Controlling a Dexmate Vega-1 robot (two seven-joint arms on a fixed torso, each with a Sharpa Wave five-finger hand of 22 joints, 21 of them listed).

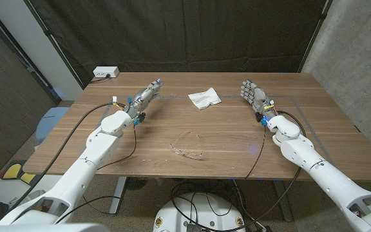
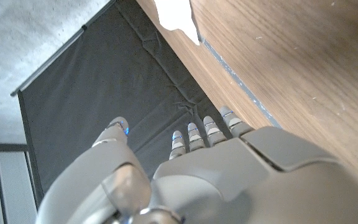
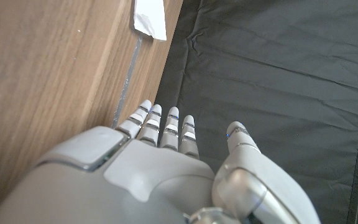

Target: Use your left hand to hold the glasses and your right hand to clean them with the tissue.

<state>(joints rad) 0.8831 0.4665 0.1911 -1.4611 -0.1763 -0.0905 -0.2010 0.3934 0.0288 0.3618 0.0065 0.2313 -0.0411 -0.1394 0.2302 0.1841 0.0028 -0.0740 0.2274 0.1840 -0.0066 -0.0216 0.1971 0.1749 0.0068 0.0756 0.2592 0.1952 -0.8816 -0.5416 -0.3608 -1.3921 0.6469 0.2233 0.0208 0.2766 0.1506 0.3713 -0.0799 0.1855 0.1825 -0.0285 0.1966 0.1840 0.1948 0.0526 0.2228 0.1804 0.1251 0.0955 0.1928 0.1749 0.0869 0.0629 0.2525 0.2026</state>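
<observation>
- Left hand (image 1: 145, 96): released, grasping nothing. It stands over the far left part of the wooden table (image 1: 140, 145), fingers straight and pointing toward the far edge. In the left wrist view the left hand (image 2: 197, 168) shows its fingers (image 2: 194, 138) extended side by side, the thumb set apart from them.
- Right hand (image 1: 254, 95): released, grasping nothing. It stands over the far right part of the table, fingers extended. In the right wrist view the right hand (image 3: 160, 168) shows its fingers (image 3: 166, 127) straight and close together, the thumb apart.
- Glasses (image 1: 187, 150): clear-framed, lying on the table nearer the robot than both hands, roughly midway between the two arms and well apart from each hand.
- Tissue (image 1: 204, 98): white, crumpled, lying on the table between the two hands, somewhat nearer the right hand and touching neither. It also appears ahead of the fingertips in the left wrist view (image 2: 176, 15) and the right wrist view (image 3: 149, 18).
- White power box (image 1: 105, 73): sits beyond the left hand, at the table's far left corner.
</observation>
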